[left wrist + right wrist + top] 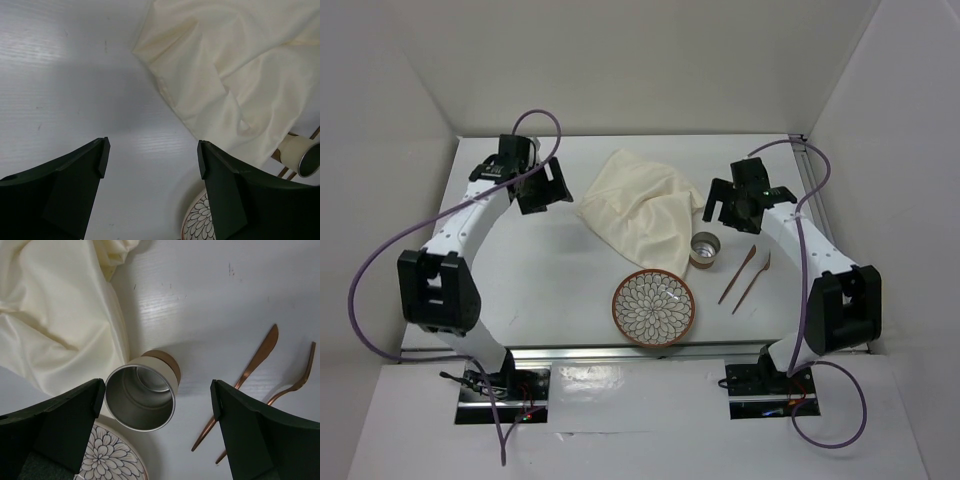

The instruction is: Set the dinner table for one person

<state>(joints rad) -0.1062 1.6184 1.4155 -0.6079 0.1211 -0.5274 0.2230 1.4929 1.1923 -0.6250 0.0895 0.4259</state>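
Cup [142,395] just beside cloth [55,315] edge

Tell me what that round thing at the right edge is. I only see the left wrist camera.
Observer: A cream cup, shiny metal inside, standing upright on the table beside the cloth.
Operator: Is there a knife?
Observer: Yes, a copper knife lies right of the cup, with a second copper utensil alongside it.
Operator: Where's the other gripper?
Observer: The right gripper hangs open near the cup, holding nothing.
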